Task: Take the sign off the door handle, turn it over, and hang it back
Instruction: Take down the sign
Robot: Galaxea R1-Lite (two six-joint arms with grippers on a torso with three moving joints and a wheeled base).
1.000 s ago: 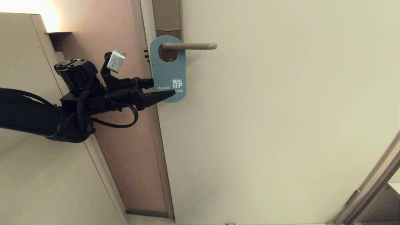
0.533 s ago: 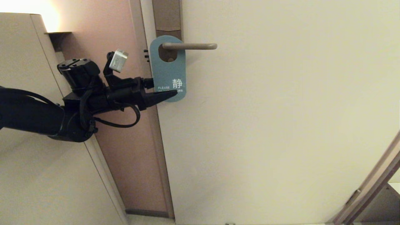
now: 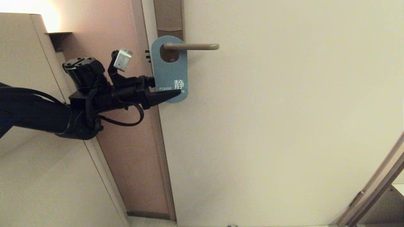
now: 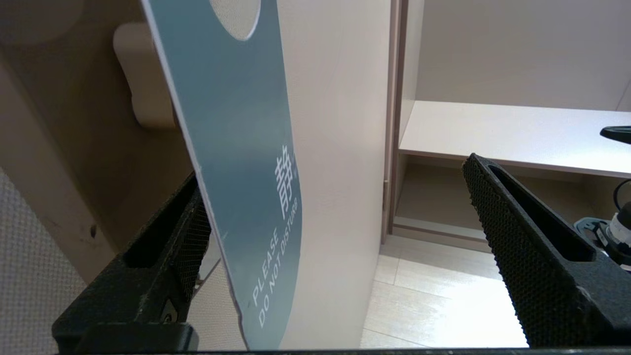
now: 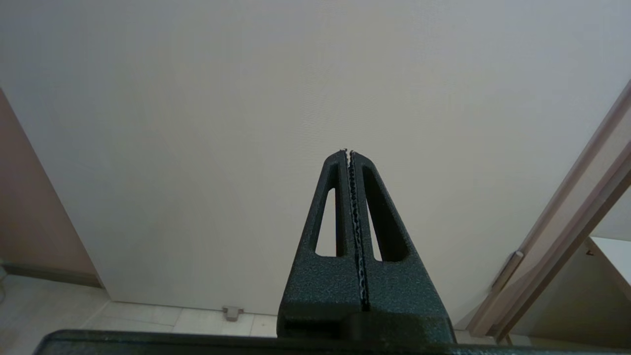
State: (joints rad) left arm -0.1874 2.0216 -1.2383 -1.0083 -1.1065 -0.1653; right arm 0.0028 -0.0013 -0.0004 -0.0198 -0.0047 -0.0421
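The blue-grey sign [image 3: 170, 72] hangs by its oval hole on the beige door handle [image 3: 192, 46], white text facing out. My left gripper [image 3: 172, 93] reaches in from the left at the sign's lower end and is open. One finger lies across the front of the bottom text and the other is hidden behind the card. In the left wrist view the sign [image 4: 236, 148] stands between the wide-apart fingers [image 4: 517, 222], close against the one on the door side, and my left gripper [image 4: 335, 172] grips nothing. My right gripper [image 5: 349, 152] is shut and empty, facing the bare door.
The cream door [image 3: 284, 126] fills the right of the head view. A pink wall strip and door frame [image 3: 126, 142] lie behind my left arm, with a pale cabinet [image 3: 25, 176] further left. A small door stop [image 5: 231, 311] sits on the tiled floor.
My left arm has crept right and slightly up, so its front finger now covers more of the sign's bottom text. The sign still hangs on the handle.
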